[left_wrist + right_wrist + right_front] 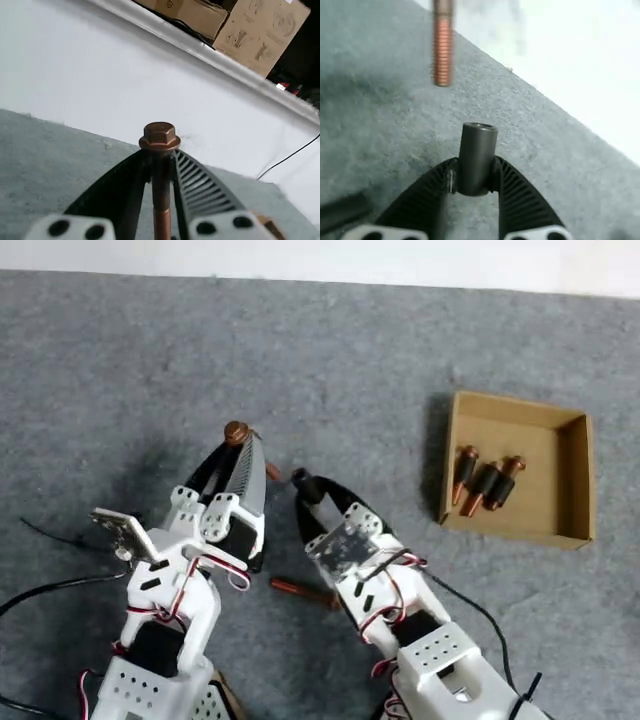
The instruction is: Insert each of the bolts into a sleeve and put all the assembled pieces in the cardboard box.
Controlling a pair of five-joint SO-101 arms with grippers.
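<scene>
**Copper bolt [159,136] in the left fingers [179,165], dark sleeve [477,150] in the right fingers [497,175]**

Closed tight, the left fingers pinch the bolt's smooth shank just under its flanged hex head. The head stands clear past the fingertips. The threaded end sticks out the other way, toward the right arm.

The right fingers are clamped around the lower part of the black sleeve. Its open mouth points away from the wrist.

From the high view, the bolt's threaded tip [272,472] is just beside the sleeve [300,480] but apart from it. From the right wrist, the threads [443,55] hang beyond the sleeve's mouth and off to one side, not inside it.

A second bolt [300,590] lies loose on the grey, fabric-covered counter [400,360] between the two arms. One end is tucked under the right arm.

The cardboard box [575,465] sits well off on the right arm's side. Three assembled pieces [486,485] lie side by side in it, close to the wall nearest the arms. Each is a dark sleeve with a copper head showing at one end.

As for writing, brown cartons [260,30] stand beyond the counter's far edge in the left wrist view. They carry dark printed pictograms and marks, but the lettering is too small to make out.
</scene>
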